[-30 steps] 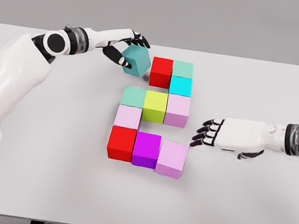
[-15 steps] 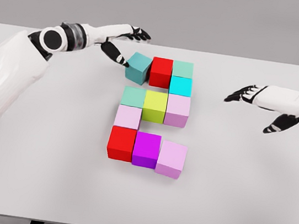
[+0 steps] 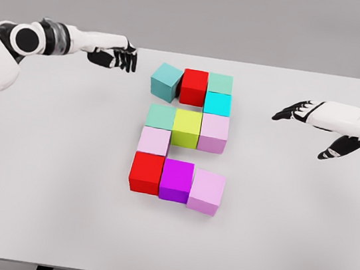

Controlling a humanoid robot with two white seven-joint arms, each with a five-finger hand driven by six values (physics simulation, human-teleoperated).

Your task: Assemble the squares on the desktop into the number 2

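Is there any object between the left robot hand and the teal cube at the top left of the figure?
No. Only bare table lies between the left robot hand and the teal cube.

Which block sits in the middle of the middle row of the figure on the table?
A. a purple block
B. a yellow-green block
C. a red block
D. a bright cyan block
B: the yellow-green block lies in the middle row, with a pale green block on its left side and a pink block on its right side.
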